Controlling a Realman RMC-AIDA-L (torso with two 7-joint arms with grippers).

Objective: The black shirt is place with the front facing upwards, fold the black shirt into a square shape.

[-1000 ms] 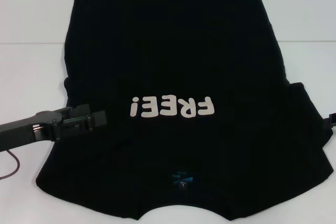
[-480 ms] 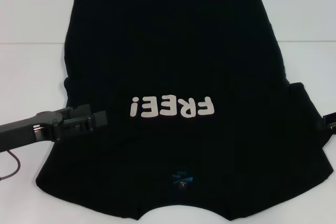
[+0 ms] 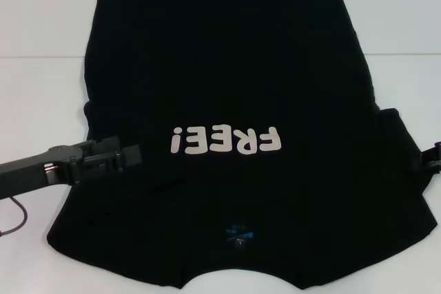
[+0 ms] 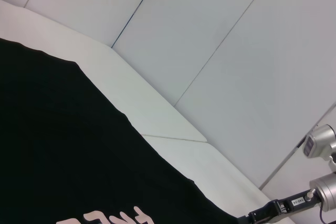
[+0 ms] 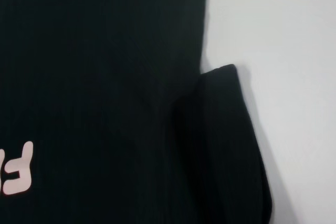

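The black shirt [image 3: 227, 87] is spread flat on the table [image 3: 41, 101], collar nearest the robot, hem at the far side. The left pincer [image 3: 131, 156] is placed over the shirt's left part, beside the lettering [image 3: 226, 141]. The right pincer [image 3: 431, 156] is positioned at the shirt's right sleeve edge.
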